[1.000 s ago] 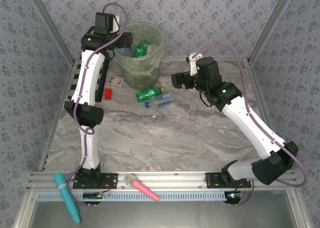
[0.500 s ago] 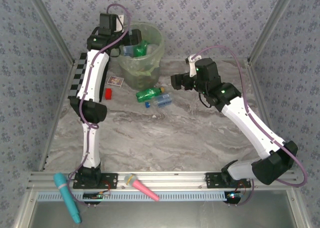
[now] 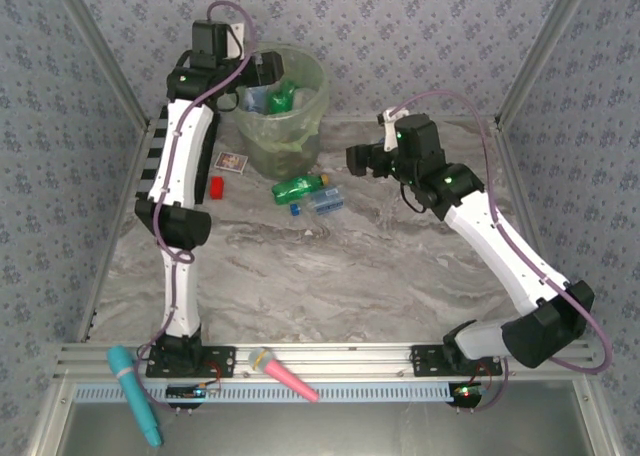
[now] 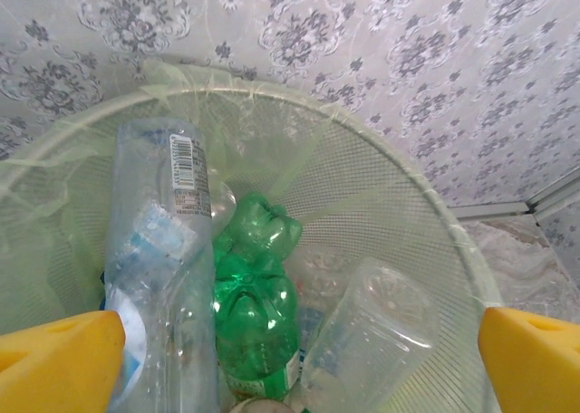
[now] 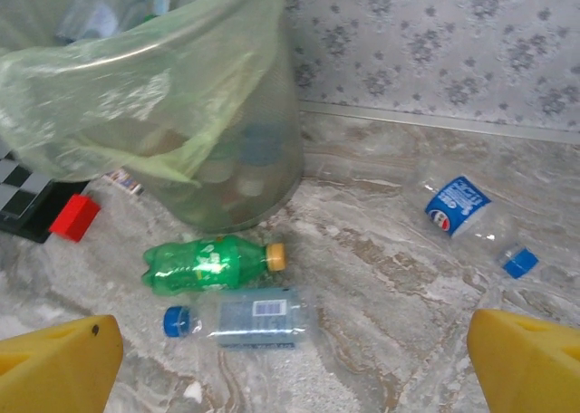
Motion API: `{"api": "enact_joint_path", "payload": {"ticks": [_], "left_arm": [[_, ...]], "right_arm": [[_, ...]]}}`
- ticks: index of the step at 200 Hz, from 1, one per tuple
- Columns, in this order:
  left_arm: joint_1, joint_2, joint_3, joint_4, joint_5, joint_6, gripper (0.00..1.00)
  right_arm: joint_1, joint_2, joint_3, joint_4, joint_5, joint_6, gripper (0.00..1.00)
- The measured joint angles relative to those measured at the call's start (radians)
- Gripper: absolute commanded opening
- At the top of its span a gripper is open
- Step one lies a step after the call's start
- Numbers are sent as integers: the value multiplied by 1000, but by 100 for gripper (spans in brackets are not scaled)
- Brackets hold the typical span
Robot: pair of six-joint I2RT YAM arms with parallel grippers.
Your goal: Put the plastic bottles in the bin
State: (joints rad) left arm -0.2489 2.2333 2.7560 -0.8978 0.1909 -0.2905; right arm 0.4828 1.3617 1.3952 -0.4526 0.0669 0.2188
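Drop-off step, I judge: L gripper (image 4: 292, 363) wide, empty, bin (image 4: 426, 214) just below; R gripper (image 5: 294, 363) wide, empty, next needs descent onto green bottle (image 5: 210, 263) ahead-left.

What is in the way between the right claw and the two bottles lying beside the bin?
Nothing visible. The open right gripper faces bare marble table, then the clear bottle, with the green bottle just beyond it, both lying short of the bin.
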Motion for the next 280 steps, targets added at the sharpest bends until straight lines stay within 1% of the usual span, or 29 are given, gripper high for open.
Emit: {"api": "enact_joint_path", "payload": {"ticks": [22, 57, 74, 86, 111, 130, 154, 197, 214, 244, 261, 269, 280], "left_arm": [[0, -71, -44, -16, 0, -4, 100], [0, -200, -173, -26, 0, -16, 100], [-4, -275, -289, -20, -5, -19, 100], [-8, -335, -391, -6, -9, -23, 100], [-16, -457, -608, 44, -19, -33, 100], [-22, -543, -753, 86, -22, -43, 100], [-22, -629, -874, 117, -26, -54, 100], [-22, -734, -976, 139, -51, -67, 100], [-22, -763, -1001, 139, -68, -69, 100], [-19, -787, -1022, 139, -91, -71, 100], [-18, -788, -1026, 139, -100, -71, 100], [-15, -788, -1028, 139, -102, -71, 100], [-14, -788, -1029, 139, -103, -71, 100]], "right_arm": [[-65, 47, 1, 12, -21, 32, 100], [-158, 186, 6, 19, -97, 87, 100], [-183, 250, 9, 23, -138, 126, 100], [-202, 304, 26, 23, -169, 154, 98], [-256, 419, 84, 31, -199, 190, 97], [-297, 514, 161, 29, -195, 192, 97], [-327, 649, 299, 20, -187, 176, 98], [-347, 875, 550, -48, -187, 101, 100], [-352, 945, 618, -83, -187, 61, 100], [-356, 1024, 684, -134, -192, -3, 99], [-354, 1042, 691, -154, -199, -36, 97], [-351, 1044, 691, -165, -199, -50, 95], [-343, 1045, 691, -173, -198, -74, 90]]}}
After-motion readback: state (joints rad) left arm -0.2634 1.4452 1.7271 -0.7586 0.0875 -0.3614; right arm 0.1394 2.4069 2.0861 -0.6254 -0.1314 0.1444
